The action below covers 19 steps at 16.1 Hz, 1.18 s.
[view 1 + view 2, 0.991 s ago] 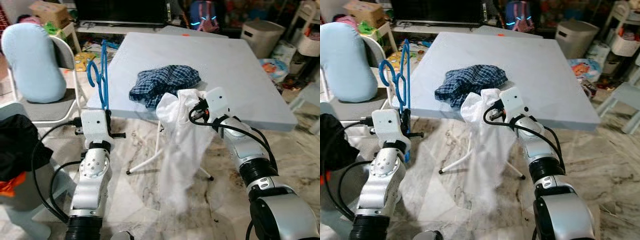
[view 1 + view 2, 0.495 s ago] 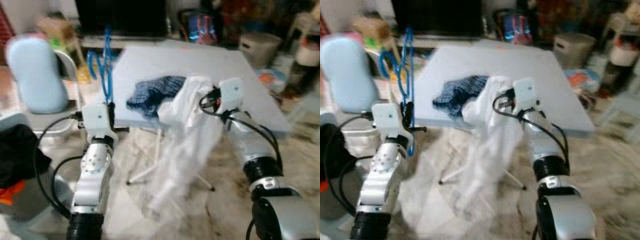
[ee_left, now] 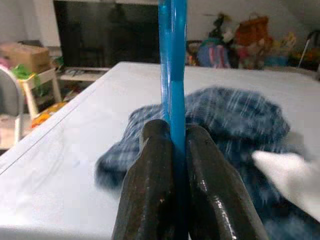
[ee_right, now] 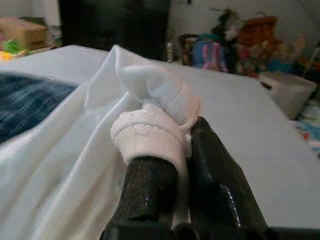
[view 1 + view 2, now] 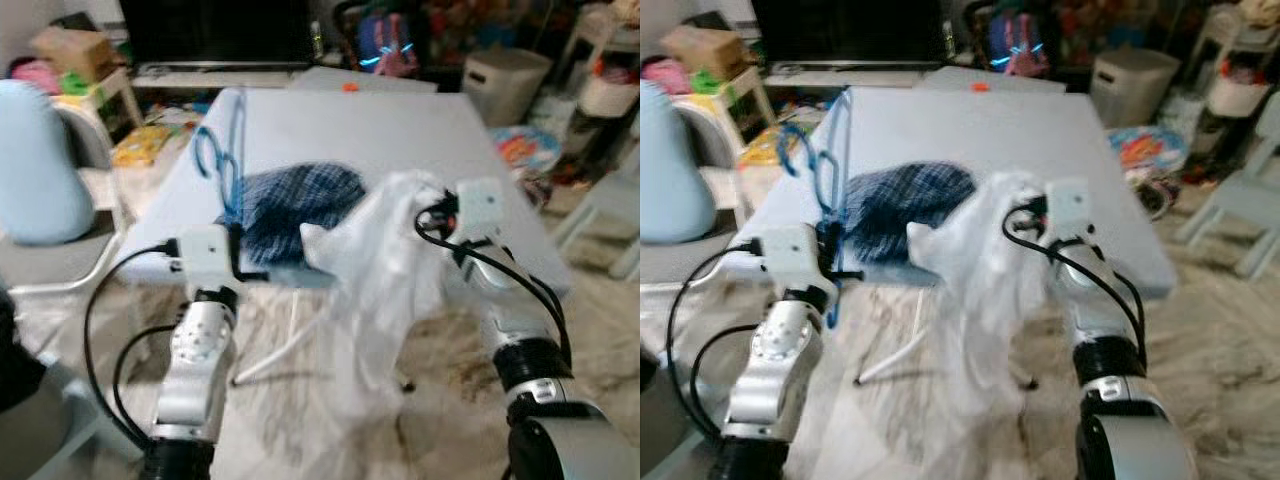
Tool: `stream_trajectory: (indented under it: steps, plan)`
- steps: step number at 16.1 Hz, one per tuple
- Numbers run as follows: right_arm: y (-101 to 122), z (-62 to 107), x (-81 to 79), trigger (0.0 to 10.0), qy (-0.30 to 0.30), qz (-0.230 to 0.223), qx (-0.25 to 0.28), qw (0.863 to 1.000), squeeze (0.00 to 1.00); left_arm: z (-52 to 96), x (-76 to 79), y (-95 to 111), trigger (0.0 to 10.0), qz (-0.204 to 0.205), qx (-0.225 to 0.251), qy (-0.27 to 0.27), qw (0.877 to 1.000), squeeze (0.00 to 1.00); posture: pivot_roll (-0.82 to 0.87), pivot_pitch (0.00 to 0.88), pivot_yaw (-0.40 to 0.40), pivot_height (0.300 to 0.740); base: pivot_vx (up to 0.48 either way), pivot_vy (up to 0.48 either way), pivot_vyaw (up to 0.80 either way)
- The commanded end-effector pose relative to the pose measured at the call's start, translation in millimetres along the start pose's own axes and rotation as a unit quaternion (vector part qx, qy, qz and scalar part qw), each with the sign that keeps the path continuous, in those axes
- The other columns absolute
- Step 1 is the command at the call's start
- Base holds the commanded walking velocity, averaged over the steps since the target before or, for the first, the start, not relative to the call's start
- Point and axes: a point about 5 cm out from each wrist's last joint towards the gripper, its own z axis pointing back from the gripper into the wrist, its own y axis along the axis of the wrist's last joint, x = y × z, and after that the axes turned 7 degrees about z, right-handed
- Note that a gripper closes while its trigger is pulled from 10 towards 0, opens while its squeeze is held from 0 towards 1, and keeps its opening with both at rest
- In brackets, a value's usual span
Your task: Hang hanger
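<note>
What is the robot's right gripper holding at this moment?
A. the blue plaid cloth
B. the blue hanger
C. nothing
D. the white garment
D: the right gripper is shut on a bunched fold of the white garment, which hangs down from it, while the left gripper pinches the blue hanger.

We see both head views smeared, but beyond the grey table (image 5: pixel 400 120) we can still name the TV, a backpack, a bin and a cardboard box. On that table the checked cloth (image 5: pixel 290 205) is blurred, and the white garment (image 5: pixel 385 270) covers its near right part. The garment also hides the right gripper's fingers in the head views, along with part of the table's near edge and legs. In the left wrist view the blue hanger (image 3: pixel 171 65) runs off the picture's top, its hook unseen there. The pale blue cushion (image 5: pixel 30 165) left of the table is cut by the frame.
</note>
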Motion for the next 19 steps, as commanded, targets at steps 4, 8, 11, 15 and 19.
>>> stream_trajectory:
  steps: [4,8,11,15,19]
  plan:
    - [15.4,-3.1,2.3,0.0,-0.013,-0.011,0.037,0.999,0.00,-3.6,-12.6,7.8,10.0,-0.009,0.018,0.026,0.999,0.00,0.11,0.000,-0.042,0.740,0.437,0.000,0.00]
    - [15.3,-6.0,-5.1,0.0,-0.008,-0.027,0.031,0.999,0.00,-0.2,-21.4,12.4,10.0,-0.026,0.024,0.043,0.998,0.00,0.13,0.000,-0.053,0.740,0.167,0.000,0.00]
    - [24.6,-7.6,-21.5,0.0,0.025,-0.015,0.046,0.999,0.00,-1.9,-20.8,7.5,10.0,-0.024,0.019,0.054,0.998,0.00,0.10,0.000,-0.070,0.740,0.000,0.000,0.00]
    - [23.3,-13.3,-33.9,0.0,0.054,-0.027,0.030,0.998,0.00,-6.1,-18.3,12.4,10.0,-0.028,0.024,0.074,0.997,0.00,0.12,0.000,-0.089,0.740,0.000,0.000,0.00]
    - [39.3,-33.7,-47.7,0.0,0.062,-0.066,0.006,0.996,0.00,-7.0,-16.6,9.2,10.0,-0.026,0.020,0.072,0.997,0.00,0.12,0.000,-0.088,0.740,0.000,0.000,0.00]
